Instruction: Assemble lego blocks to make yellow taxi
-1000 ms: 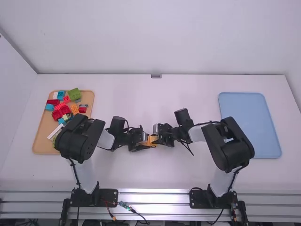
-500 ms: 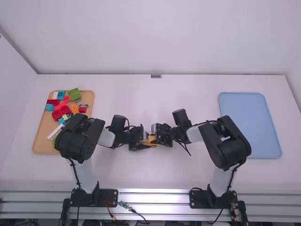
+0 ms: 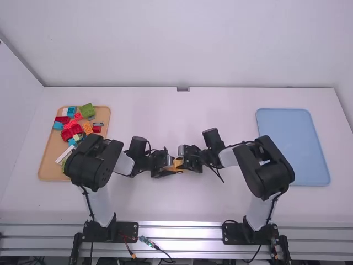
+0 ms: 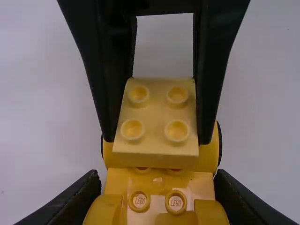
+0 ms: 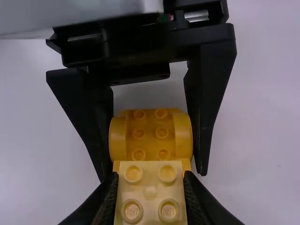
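At the middle of the table my left gripper (image 3: 165, 165) and my right gripper (image 3: 186, 159) face each other, with orange-yellow pieces (image 3: 177, 164) between them. In the left wrist view my left gripper (image 4: 158, 182) is shut on the yellow car base (image 4: 158, 183), a studded piece with rounded fenders. A pale yellow two-by-two block (image 4: 155, 110) sits over one end of the base, studs up. Seen from the right wrist, my right gripper (image 5: 150, 177) is shut on that block (image 5: 150, 192); the base (image 5: 150, 133) extends beyond it. Contact underneath is hidden.
A wooden tray (image 3: 47, 171) on the left holds several loose blocks in red, blue, green and other colours, partly under the left arm. On the right lies a blue tray (image 3: 292, 146), near the right arm's elbow.
Compared with a second ago, my right arm and gripper have shifted slightly left, towards the left gripper. The left arm stays almost where it was.
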